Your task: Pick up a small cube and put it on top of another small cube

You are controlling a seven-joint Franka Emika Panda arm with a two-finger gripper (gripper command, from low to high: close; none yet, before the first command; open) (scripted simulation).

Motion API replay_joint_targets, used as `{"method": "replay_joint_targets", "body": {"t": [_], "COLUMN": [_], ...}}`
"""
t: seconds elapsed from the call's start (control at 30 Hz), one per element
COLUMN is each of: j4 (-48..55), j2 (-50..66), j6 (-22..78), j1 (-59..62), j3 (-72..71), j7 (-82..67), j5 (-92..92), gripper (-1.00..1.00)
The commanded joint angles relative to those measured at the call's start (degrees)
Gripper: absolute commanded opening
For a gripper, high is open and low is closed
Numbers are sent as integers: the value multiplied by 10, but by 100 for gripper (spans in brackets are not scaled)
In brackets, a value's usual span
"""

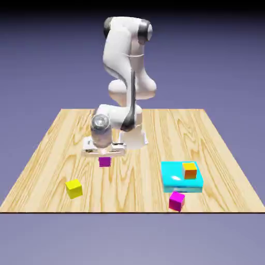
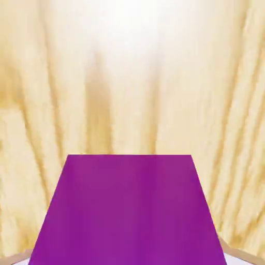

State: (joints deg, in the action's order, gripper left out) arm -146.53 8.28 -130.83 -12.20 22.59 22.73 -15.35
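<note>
Filling the hand view, a glossy purple cube (image 2: 129, 212), flat-topped.

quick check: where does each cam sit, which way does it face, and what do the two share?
Exterior view: fixed, raised, across the table, facing the arm; whole arm and pincer show, shut on the purple cube.
Hand view: on the hand, looking along the pincer at the wood; the cube fills the lower frame, hiding the fingertips.
Shared: purple cube and table.
</note>
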Motion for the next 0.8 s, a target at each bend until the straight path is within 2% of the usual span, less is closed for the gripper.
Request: {"method": "replay_joint_targets", "body": {"t": [0.0,0.43,0.5,0.67,0.7,0.77], "j4": [14,200,202,215,215,211], "j2": [7,94,95,179,179,158], "j6": [-4,-47,-48,-124,-124,-105], "j1": [-18,-248,-251,-237,-237,-241], "j3": [-9,-134,-136,-112,-112,-118], "j7": [-24,-347,-351,-315,-315,-324], "j5": [-20,-260,-262,-303,-303,-293], "gripper": [-100,-100,-100,-100,100,100]}}
